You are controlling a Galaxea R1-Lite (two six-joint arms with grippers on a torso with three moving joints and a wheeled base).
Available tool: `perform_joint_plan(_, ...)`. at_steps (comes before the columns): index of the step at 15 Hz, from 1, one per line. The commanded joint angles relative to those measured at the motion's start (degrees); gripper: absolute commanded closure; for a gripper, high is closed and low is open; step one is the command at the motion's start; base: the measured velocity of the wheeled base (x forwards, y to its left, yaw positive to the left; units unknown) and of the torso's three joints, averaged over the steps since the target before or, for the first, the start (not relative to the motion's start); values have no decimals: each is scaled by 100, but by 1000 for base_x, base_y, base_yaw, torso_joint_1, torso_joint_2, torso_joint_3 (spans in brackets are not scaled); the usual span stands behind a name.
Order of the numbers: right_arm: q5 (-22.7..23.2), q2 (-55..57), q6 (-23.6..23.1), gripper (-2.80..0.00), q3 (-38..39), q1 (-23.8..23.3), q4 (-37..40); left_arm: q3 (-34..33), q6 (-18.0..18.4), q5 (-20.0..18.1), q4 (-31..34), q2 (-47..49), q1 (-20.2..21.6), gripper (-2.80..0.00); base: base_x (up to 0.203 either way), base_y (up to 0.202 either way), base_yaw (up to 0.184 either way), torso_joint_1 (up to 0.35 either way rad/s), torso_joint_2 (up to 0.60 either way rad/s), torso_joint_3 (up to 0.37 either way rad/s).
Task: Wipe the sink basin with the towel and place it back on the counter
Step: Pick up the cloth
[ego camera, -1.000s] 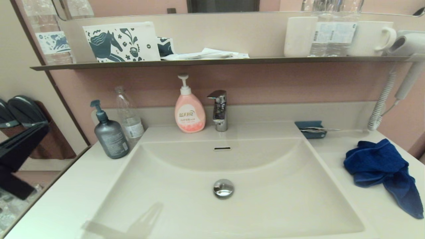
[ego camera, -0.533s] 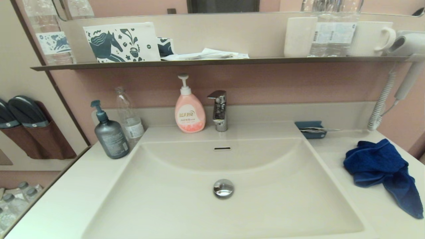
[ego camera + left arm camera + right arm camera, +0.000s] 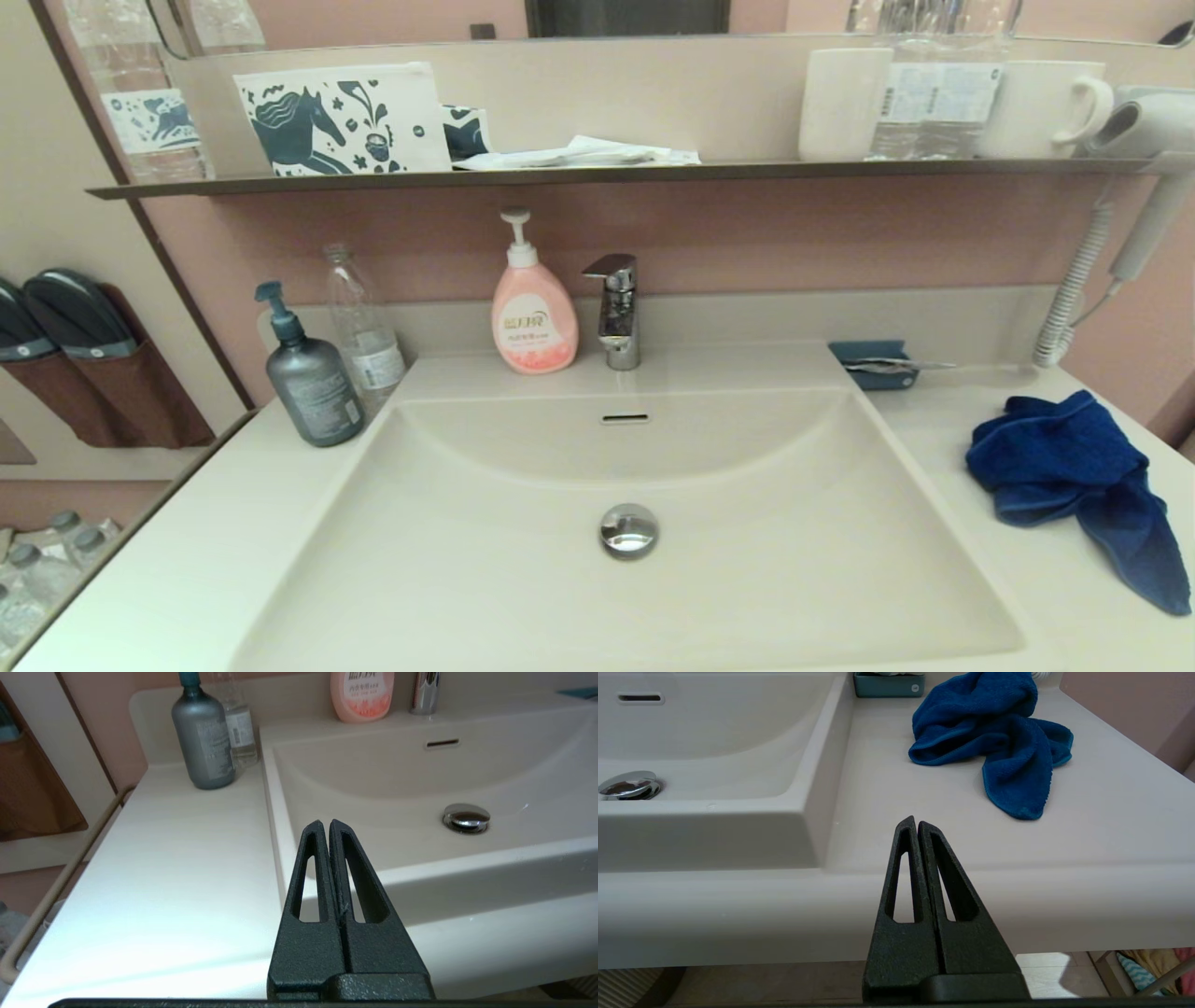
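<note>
Since one second ago, a dark arm section at the left edge of the head view has left that view, along with its shadow on the basin (image 3: 523,597); nothing else has shifted. Neither arm now shows in the head view.

Status: the towel (image 3: 1064,471) lies crumpled on the desk (image 3: 943,420), on the right side, near the blue tray (image 3: 873,364) and well apart from the drain plug (image 3: 628,530). It is untouched. The basin holds nothing but the plug.

Step in hand, as judged: either the start, before pickup, or the end, with the towel already returned. These views cannot settle which. If the start, the next move calls for the right hand to advance over the desk edge, open its fingers, descend on the bunched upper part of the towel and close on a thick fold.

Hands:
- Right hand (image 3: 917,822): fingers pressed together, holding nothing. It sits low in front of the desk edge, aimed toward the towel, touching nothing.
- Left hand (image 3: 325,825): fingers pressed together, holding nothing. It sits in front of the desk's left side, near the basin's front left corner, touching nothing.
</note>
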State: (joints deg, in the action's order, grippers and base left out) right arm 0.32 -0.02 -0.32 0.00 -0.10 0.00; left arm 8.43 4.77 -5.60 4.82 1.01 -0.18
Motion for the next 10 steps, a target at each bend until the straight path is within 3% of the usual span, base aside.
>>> perform_joint_plan(1, 3, 4, -3, 0, 0, 1, 0, -286, 29, 9, -8, -101, 1, 0, 0, 0, 0, 0, 0, 0)
perform_joint_plan(7, 3, 3, -3, 0, 0, 1, 0, -791, 16, 374, -281, -101, 1, 0, 0, 0, 0, 0, 0, 0)
perform_joint_plan(10, 3, 2, -3, 0, 0, 1, 0, -790, -215, 401, -306, -101, 1, 0, 0, 0, 0, 0, 0, 0)
